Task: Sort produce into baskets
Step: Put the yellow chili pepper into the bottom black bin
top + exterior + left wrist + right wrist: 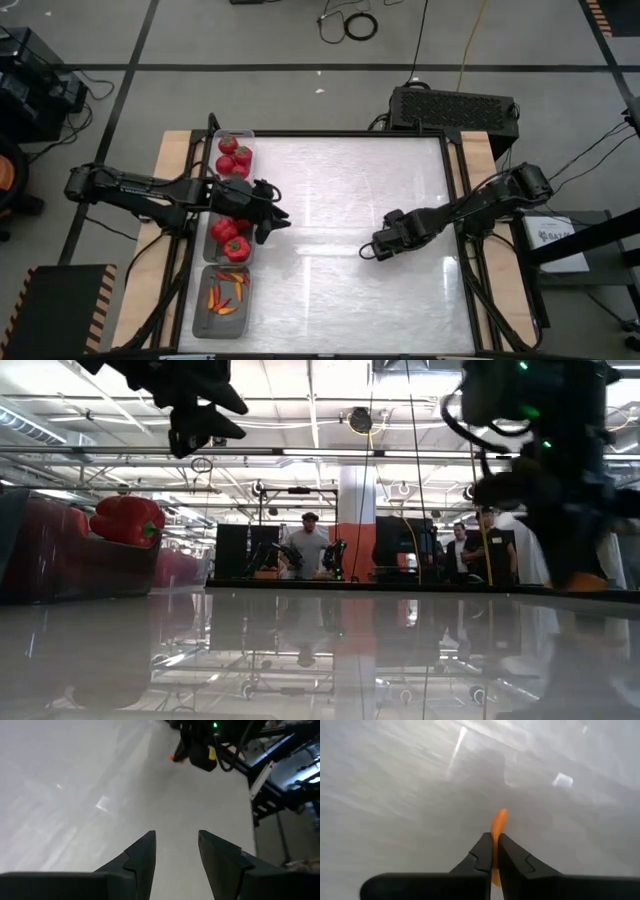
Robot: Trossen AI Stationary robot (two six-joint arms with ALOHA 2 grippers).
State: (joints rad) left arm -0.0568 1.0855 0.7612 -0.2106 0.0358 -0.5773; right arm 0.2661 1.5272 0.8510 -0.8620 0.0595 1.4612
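**Q:** What lies at the left edge of the desk (340, 200)?

**A:** Three clear baskets stand in a column along that edge. The far basket (247, 137) holds red tomatoes (233, 157). The middle basket (209, 245) holds red bell peppers (236, 247) with green stems; one such pepper shows in the low view, raised above the basket wall. The near basket (200, 318) holds small orange and red chili peppers (227, 297).

**Q:** Where is the left gripper relative to the middle basket?

**A:** The left gripper (278, 217) sits just beyond the middle basket's inner side, over bare desk. Its two fingers (142, 855) stand apart with a clear gap between them and nothing is held. The low view shows it raised above the desk surface.

**Q:** And the right gripper?

**A:** The right gripper (368, 250) is well apart from the middle basket, past the centre of the desk toward the right side. Its fingers (481, 856) are closed tight on one orange chili pepper (498, 826). The pepper is pinched lengthwise between the fingertips, with its tip projecting forward beyond them. The left wrist view shows the same orange tip at the far gripper, above the desk.

**Q:** What appears beyond the desk?

**A:** The low view shows several people standing in the room behind, near dark equipment.
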